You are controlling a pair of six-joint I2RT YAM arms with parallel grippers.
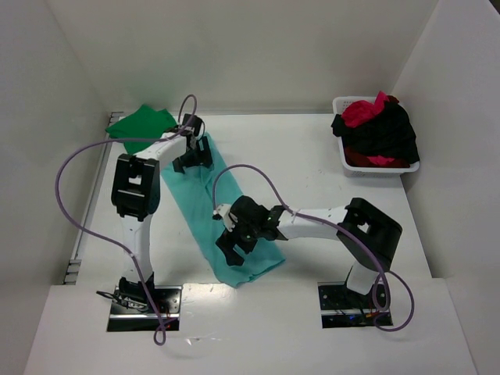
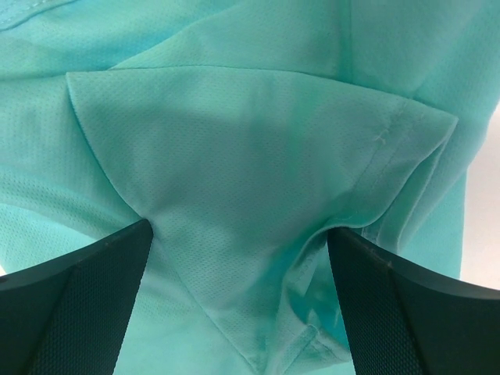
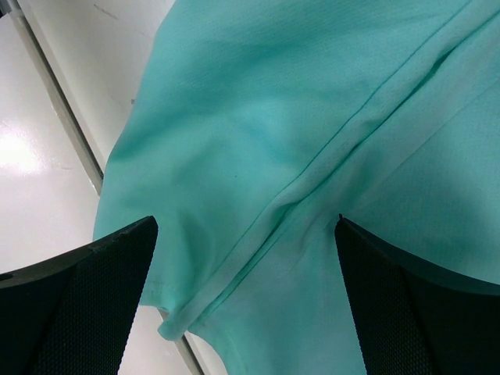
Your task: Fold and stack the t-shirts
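Note:
The light teal t-shirt (image 1: 197, 205) lies as a long folded strip running from back left to front centre of the table. My left gripper (image 1: 194, 158) is open over its far end; in the left wrist view (image 2: 238, 226) its fingers (image 2: 78, 305) straddle a folded sleeve corner of the teal cloth (image 2: 234, 141). My right gripper (image 1: 234, 241) is open over the near end; in the right wrist view (image 3: 246, 223) it hangs over a hemmed edge of the shirt (image 3: 258, 101). A dark green t-shirt (image 1: 142, 125) lies folded at the back left.
A white basket (image 1: 344, 160) at the back right holds red (image 1: 366, 112) and black (image 1: 391, 133) t-shirts. White walls close the table on three sides. A table seam (image 3: 62, 109) runs beside the shirt's near end.

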